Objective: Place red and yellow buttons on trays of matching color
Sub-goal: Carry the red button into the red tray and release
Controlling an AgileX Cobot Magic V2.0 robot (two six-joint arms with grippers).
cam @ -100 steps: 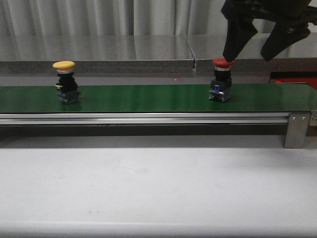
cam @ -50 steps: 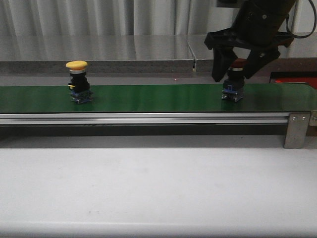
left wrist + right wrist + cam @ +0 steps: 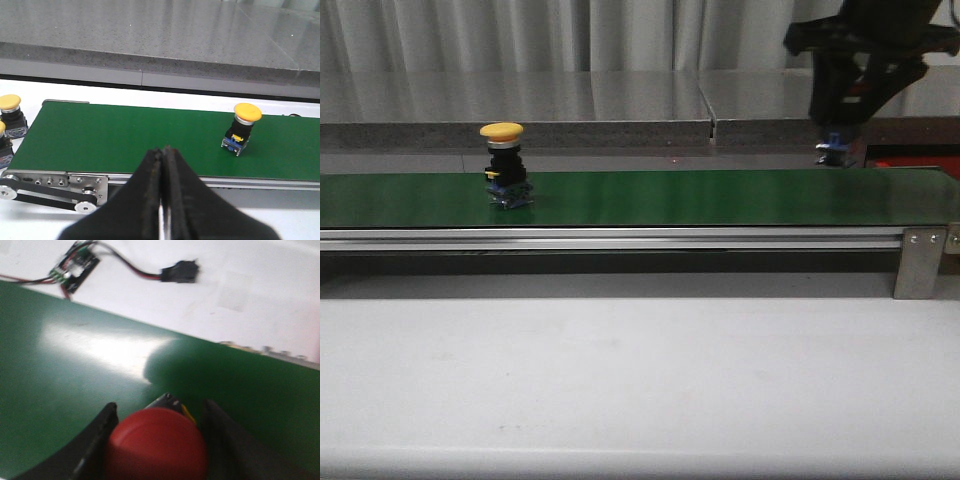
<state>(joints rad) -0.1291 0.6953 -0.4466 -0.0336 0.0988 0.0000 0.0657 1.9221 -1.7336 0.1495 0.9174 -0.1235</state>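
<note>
Clenched on nothing, the left gripper (image 3: 162, 165) sits at lower centre. Beyond it the yellow button (image 3: 505, 165) stands on the green belt (image 3: 670, 198). Upper right, the right gripper (image 3: 855, 85) grasps the red button (image 3: 156, 444), lifted above the belt.

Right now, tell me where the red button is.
The red button is gripped in the right end effector, lifted just above the far right end of the green belt, well right of the yellow button.
</note>
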